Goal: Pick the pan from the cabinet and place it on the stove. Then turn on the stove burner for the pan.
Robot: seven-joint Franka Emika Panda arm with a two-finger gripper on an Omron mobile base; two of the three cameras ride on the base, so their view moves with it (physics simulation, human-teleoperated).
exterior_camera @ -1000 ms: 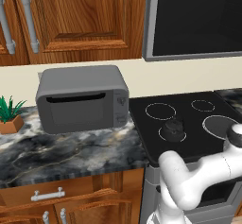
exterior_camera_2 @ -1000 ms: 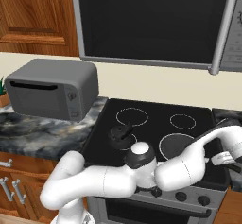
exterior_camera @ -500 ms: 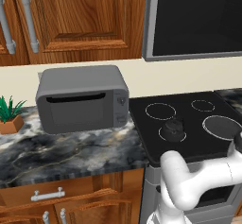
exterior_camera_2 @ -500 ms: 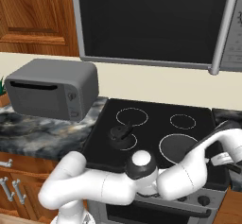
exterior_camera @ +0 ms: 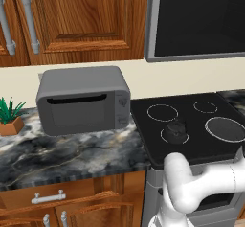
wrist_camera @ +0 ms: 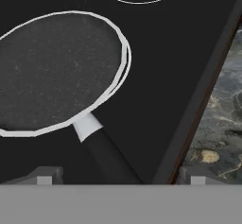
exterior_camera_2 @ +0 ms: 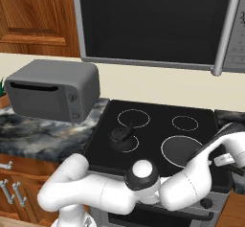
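Now I see the pan [wrist_camera: 56, 72] resting on the stove [wrist_camera: 156, 62], inside its burner ring [wrist_camera: 124, 53]; my end effector [wrist_camera: 118, 176] stands open astride the handle. Burner knob remains.

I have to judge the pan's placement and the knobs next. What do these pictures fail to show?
- Stove knobs: the arm covers most of the front panel; only the rightmost knob shows in the right base view.
- Pan handle's end: cut off by the hand view's bottom edge.
- Small dark object on the front left ring: too small to identify.
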